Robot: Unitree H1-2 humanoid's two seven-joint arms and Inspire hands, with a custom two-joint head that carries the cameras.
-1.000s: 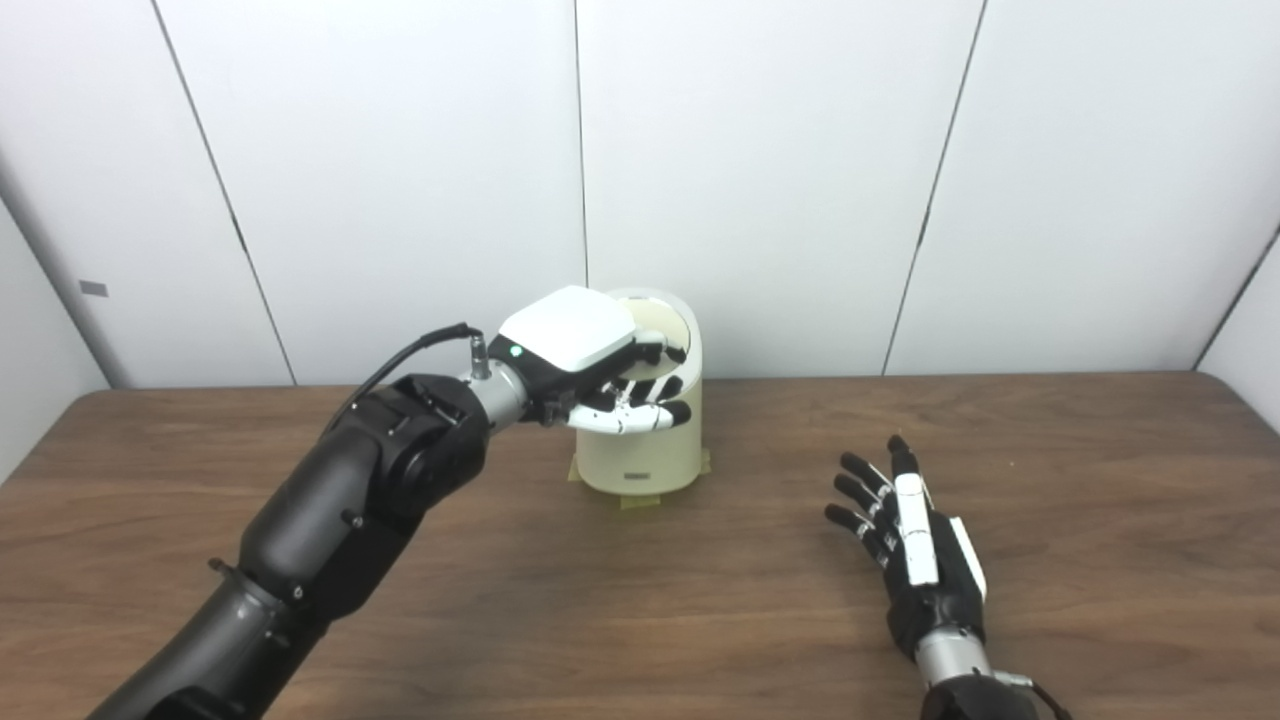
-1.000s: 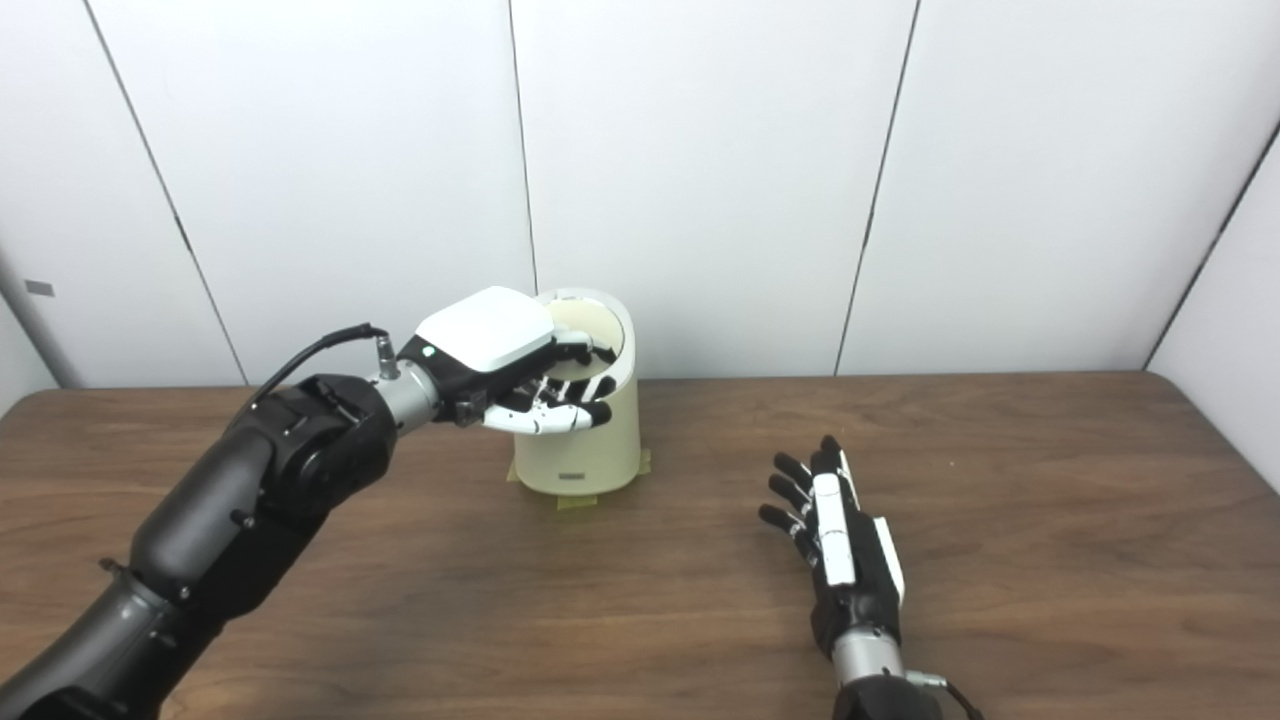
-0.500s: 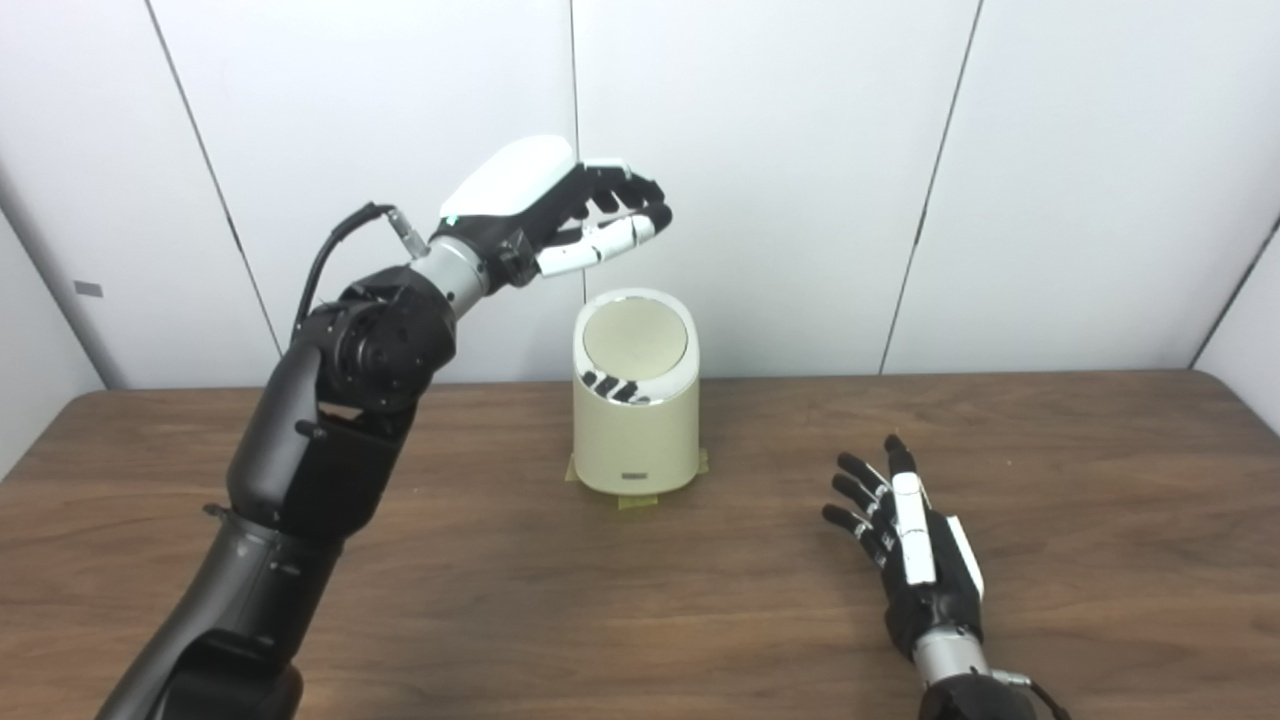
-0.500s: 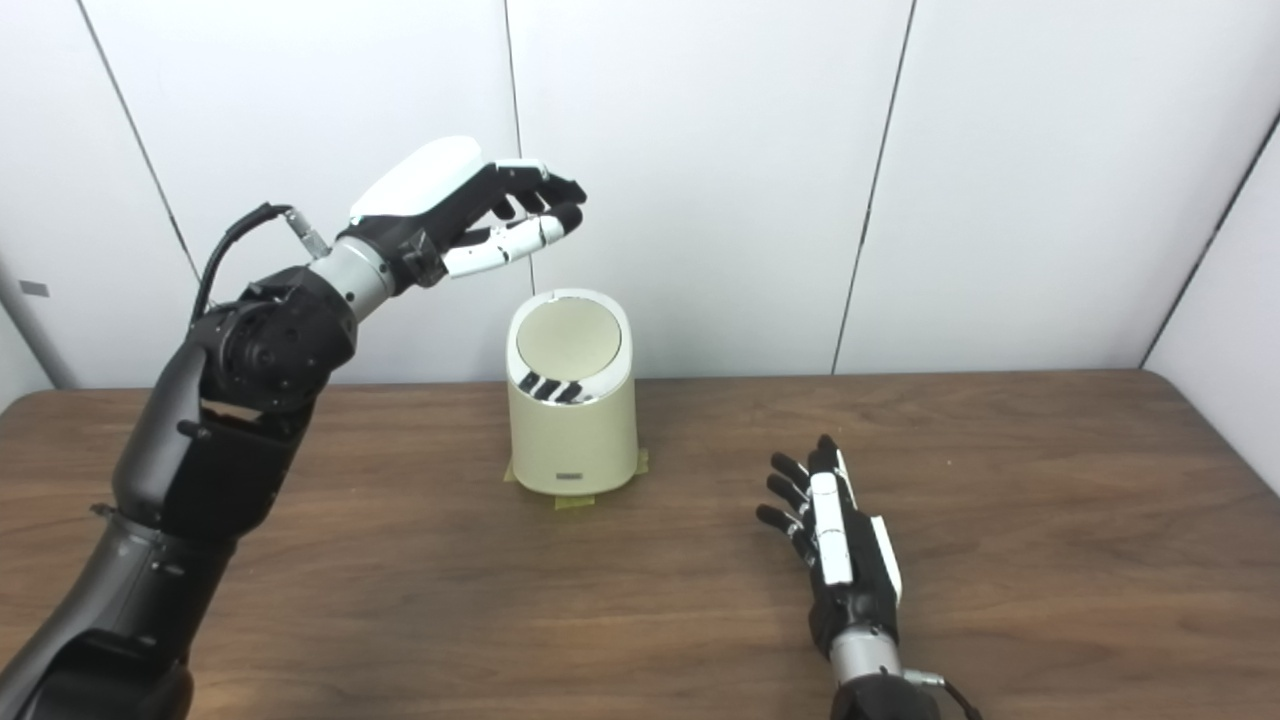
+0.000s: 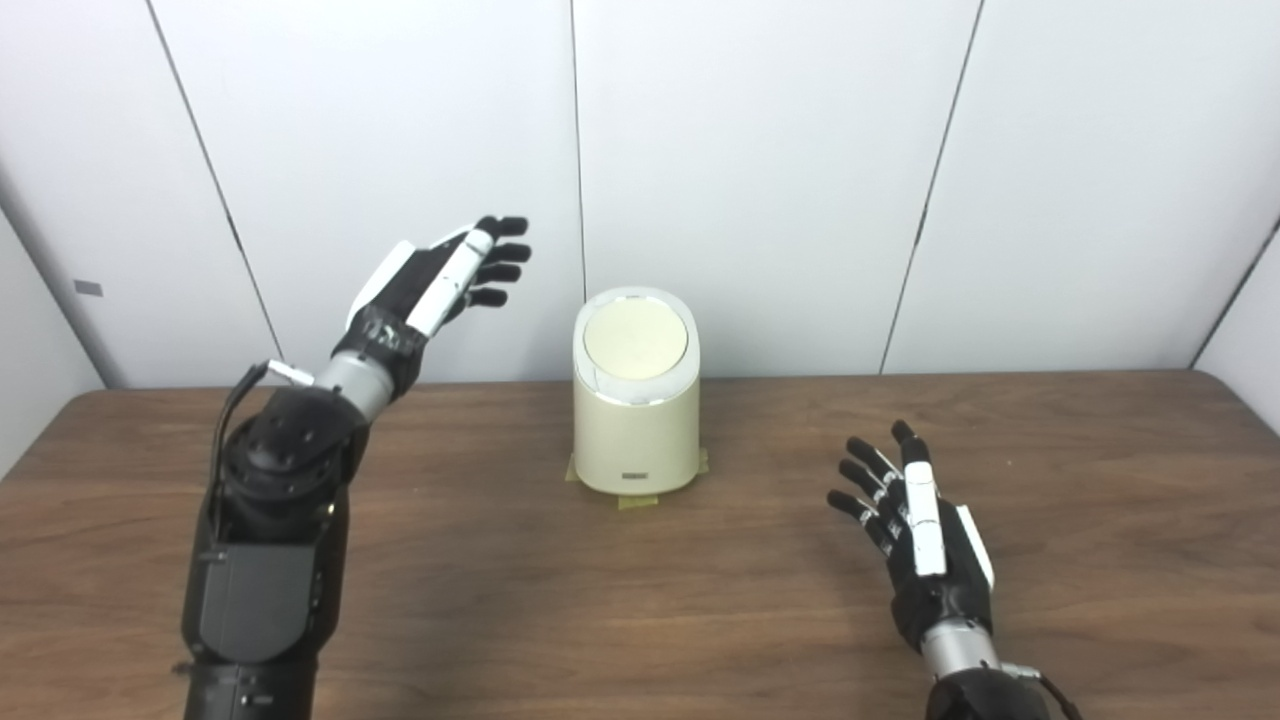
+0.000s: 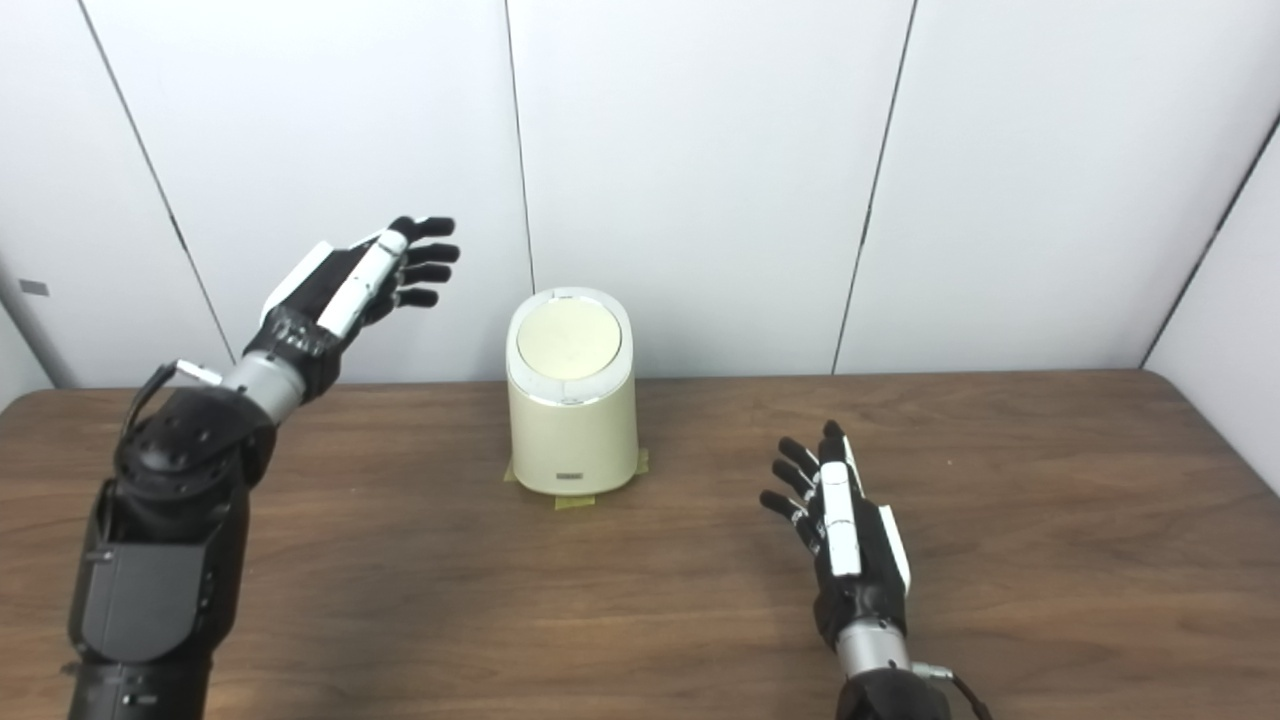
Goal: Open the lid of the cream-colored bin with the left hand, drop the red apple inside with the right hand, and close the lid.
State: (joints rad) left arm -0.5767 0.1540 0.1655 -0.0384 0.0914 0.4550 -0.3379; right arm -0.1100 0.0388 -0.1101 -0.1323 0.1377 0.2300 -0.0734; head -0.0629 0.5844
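Left robot hand (image 5: 435, 280) withdrawn from bin (image 5: 636, 420), lid (image 5: 635, 340) seemingly closed

Matt cream bin (image 5: 636, 430) on smooth wood-grain table (image 5: 640, 620).

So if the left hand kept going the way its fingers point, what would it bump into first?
Probably the white wall. The left hand points up and right, from left of the bin, though depth is hard to judge.
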